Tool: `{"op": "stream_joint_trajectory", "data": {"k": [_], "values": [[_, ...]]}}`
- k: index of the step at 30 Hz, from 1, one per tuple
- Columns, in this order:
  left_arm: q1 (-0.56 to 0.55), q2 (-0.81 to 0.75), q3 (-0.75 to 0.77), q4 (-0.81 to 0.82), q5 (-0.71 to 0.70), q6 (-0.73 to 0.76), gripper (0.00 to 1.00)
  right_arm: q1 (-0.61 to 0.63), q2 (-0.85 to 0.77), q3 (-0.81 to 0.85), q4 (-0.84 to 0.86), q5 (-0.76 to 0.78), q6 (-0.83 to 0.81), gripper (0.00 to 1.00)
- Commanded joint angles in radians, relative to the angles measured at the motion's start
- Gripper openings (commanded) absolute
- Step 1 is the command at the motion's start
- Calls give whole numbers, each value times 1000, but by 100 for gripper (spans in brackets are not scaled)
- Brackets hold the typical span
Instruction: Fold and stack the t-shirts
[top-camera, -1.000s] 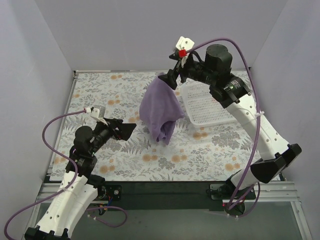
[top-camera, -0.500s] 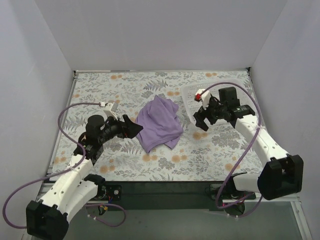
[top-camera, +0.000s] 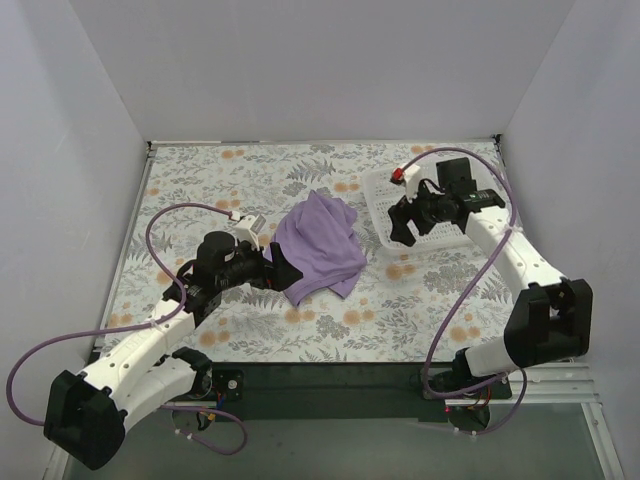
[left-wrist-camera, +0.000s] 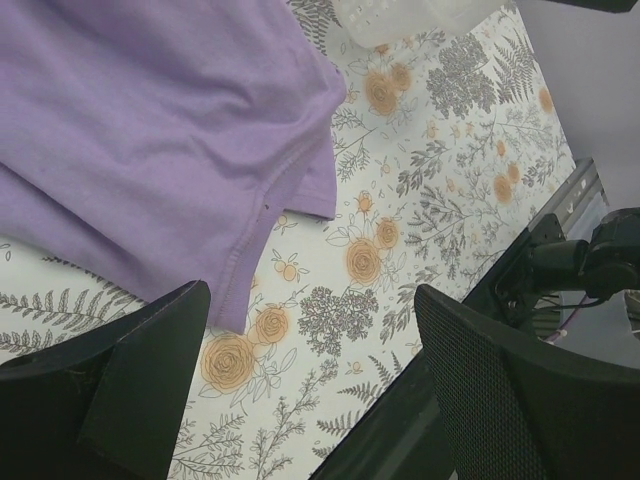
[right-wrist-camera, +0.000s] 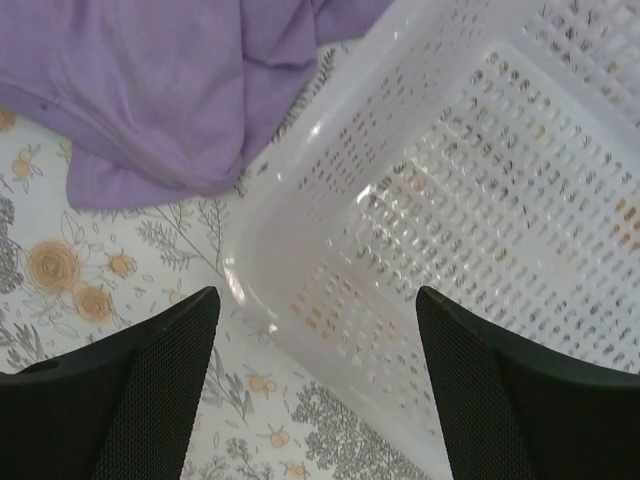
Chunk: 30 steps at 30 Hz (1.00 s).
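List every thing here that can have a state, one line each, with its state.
t-shirt: unfolded, lying crumpled on the table, gripped by neither pincer.
basket: upright, nothing visible inside.
left pincer: open, empty, at the t-shirt's near left edge.
right pincer: open, empty, over the basket's left side.

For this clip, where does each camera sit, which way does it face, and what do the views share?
Top external: fixed above and behind the bases, facing down over the table; both arms show, left pincer beside the t-shirt, right pincer above the basket.
Left wrist: on the left arm, facing down between its open fingers at the t-shirt's hem.
Right wrist: on the right arm, facing down between its open fingers at the basket's corner.
Shared: the t-shirt appears in all three.
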Motion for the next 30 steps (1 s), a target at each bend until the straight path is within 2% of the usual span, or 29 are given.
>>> {"op": "stream_joint_trajectory", "data": {"k": [1,3,4,6,7,10,12,13,15,16,18,19,22,25,26,28,30], "values": [[-7,-23,38,-9,-33,18,83,78,69,144,9,19,95,90],[-12,-28,38,-12,-41,18,83,134,134,187,29,92,185,91],[-13,-31,38,-13,-47,18,83,154,155,220,48,185,213,95],[-16,-29,36,-16,-53,18,83,213,229,259,63,293,291,96],[-16,-28,38,-15,-56,18,83,233,255,291,69,407,299,97],[-18,-15,39,-21,-59,19,83,273,354,340,74,590,307,95],[-19,-8,42,-26,-62,21,83,276,410,359,75,623,307,91],[-21,-8,42,-26,-62,21,83,276,424,362,74,634,285,84],[-24,-8,41,-27,-69,22,83,276,441,351,74,625,253,76],[-24,-8,41,-27,-69,22,83,274,433,343,74,569,189,54],[-25,-8,42,-27,-69,22,83,274,410,296,59,524,112,28],[-25,-8,41,-27,-67,24,83,276,367,273,46,495,30,21],[-30,-11,42,-27,-63,25,83,274,265,143,25,484,-95,20],[-33,-20,44,-29,-55,27,83,256,68,-23,-17,493,-358,17],[-32,-20,45,-27,-52,27,83,224,-37,-73,-8,499,-391,17],[-33,-20,45,-26,-38,27,83,170,-145,-155,-6,507,-443,18],[-33,-20,45,-23,-32,28,83,83,-190,-195,-6,528,-473,24]]}}
